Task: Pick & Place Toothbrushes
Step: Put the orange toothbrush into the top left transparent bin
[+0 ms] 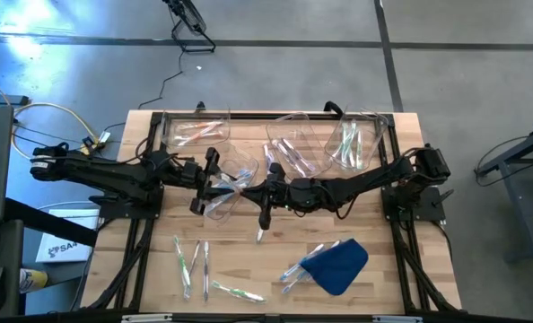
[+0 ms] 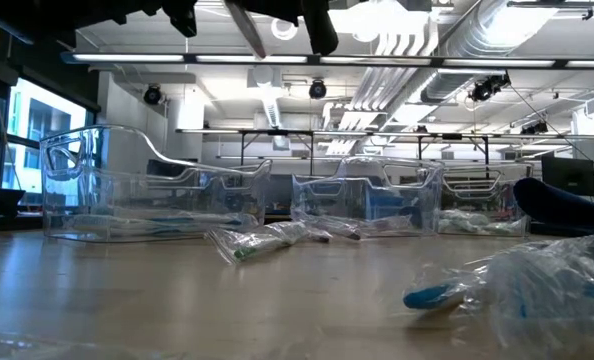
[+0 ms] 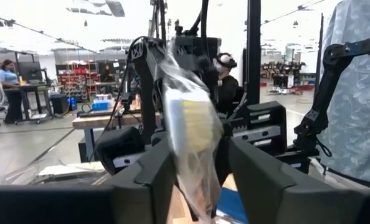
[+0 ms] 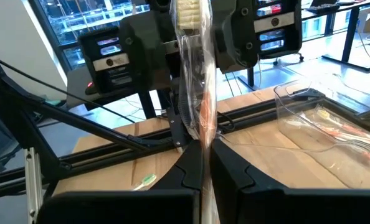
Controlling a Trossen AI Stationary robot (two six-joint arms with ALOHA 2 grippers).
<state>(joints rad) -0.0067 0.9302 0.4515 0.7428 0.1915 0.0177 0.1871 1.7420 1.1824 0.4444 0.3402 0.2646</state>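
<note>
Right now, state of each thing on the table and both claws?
Clear-wrapped toothbrush with yellowish bristles: held in the air between both claws.
Right claw: shut on the wrapper.
Left claw: around the wrapper's other end, grip unclear.
Three clear plastic bins: upright, holding brushes.
Blue cloth: lying crumpled.

The light brown wooden striped table (image 1: 401,269) is showing pale planks. The dark blue cloth (image 1: 340,264) is lying plain. The clear-wrapped toothbrush (image 3: 194,134) is showing yellowish-white bristles.

two matte black jointed arms, blocky black fingers (image 3: 141,186), dark cables
</note>
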